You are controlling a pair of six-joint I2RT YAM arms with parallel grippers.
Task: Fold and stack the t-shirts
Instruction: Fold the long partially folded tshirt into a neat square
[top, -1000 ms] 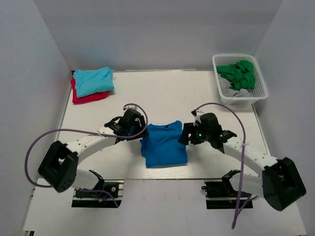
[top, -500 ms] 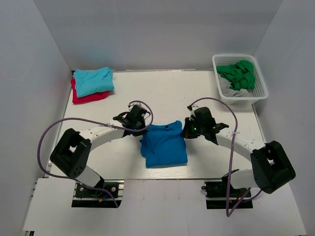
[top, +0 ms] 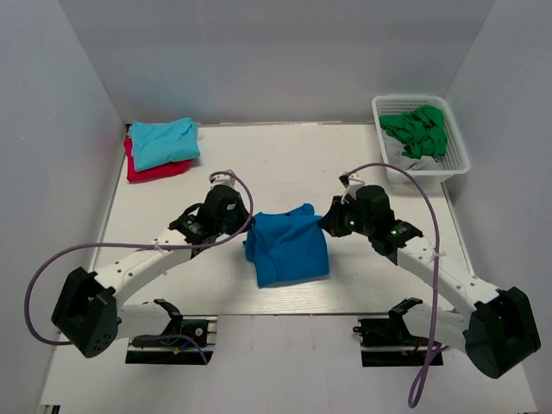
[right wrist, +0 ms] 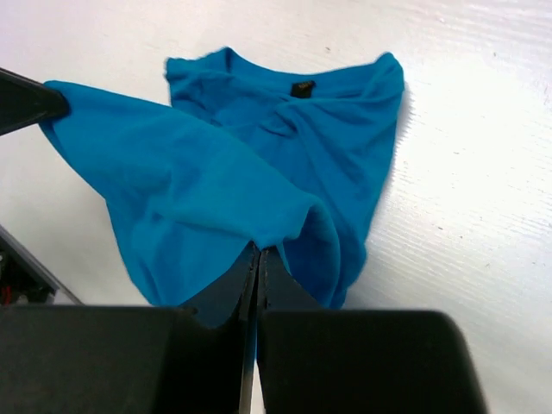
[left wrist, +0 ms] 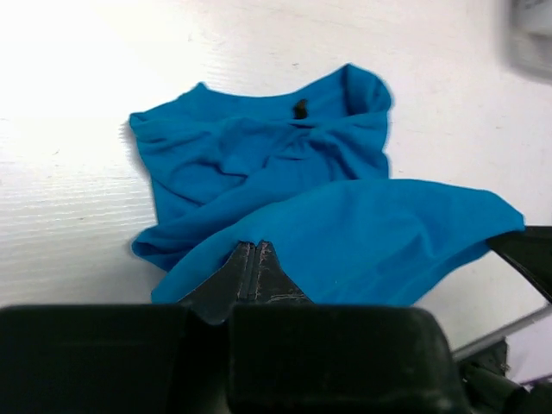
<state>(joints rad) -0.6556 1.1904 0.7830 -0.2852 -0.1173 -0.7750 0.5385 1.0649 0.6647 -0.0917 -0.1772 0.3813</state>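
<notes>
A royal-blue t-shirt (top: 287, 246) lies partly folded in the middle of the table, its far edge lifted off the surface. My left gripper (top: 246, 231) is shut on the blue t-shirt (left wrist: 345, 233) at its left corner. My right gripper (top: 325, 224) is shut on the same blue t-shirt (right wrist: 216, 172) at its right corner. The cloth stretches between the two grippers and hangs over the flat lower part. At the far left a folded turquoise t-shirt (top: 164, 141) lies on a red t-shirt (top: 147, 170).
A white basket (top: 448, 164) at the far right holds green clothes (top: 417, 129) and something pale. White walls stand on three sides. The two arm bases sit at the near edge of the table (top: 285, 164).
Both grippers have shut on the far corners of the blue t-shirt and lifted that edge. The shirt still looks about as long as before.
</notes>
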